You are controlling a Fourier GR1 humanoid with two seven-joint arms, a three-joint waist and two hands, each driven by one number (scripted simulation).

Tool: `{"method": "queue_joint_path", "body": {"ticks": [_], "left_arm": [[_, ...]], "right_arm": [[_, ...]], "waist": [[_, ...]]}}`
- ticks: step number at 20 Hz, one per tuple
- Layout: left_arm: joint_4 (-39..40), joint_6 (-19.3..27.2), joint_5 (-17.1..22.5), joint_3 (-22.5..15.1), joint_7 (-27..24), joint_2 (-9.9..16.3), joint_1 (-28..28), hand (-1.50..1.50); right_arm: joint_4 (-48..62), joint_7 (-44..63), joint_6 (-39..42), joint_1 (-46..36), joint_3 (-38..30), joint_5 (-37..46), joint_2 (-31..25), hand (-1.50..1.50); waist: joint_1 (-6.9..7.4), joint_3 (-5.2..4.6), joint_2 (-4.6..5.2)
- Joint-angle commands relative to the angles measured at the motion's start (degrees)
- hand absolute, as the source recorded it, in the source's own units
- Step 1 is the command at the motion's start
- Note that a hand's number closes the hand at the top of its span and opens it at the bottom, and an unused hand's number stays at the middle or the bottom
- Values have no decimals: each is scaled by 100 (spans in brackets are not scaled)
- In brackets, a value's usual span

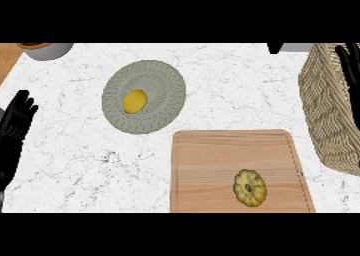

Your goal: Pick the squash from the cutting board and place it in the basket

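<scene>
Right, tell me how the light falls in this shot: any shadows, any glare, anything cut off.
Head view: the light is even, with no glare on the marble counter; the squash casts almost no shadow on the cutting board; the plate looks taller than wide; the basket is cut by the right edge, with the right hand partly in front of it.

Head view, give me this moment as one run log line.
squash: on cutting board | basket: right edge | left hand: open, resting | right hand: open, over basket
</scene>
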Motion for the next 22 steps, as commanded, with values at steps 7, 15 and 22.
{"method": "queue_joint_path", "body": {"ticks": [7,15,22], "left_arm": [[-203,-738,-121,-753,-28,-200,-680,0],[282,-774,-248,-881,-45,-466,-867,0],[378,-880,-230,-831,-203,-423,-618,0]], "right_arm": [[-931,507,1310,-430,2558,2321,-1109,150],[-947,1781,-1039,448,4775,5414,651,-150],[-1618,4119,-587,-384,4614,7734,192,-150]], "waist": [[70,-128,105],[-221,-86,22],[-312,-118,-79]]}}
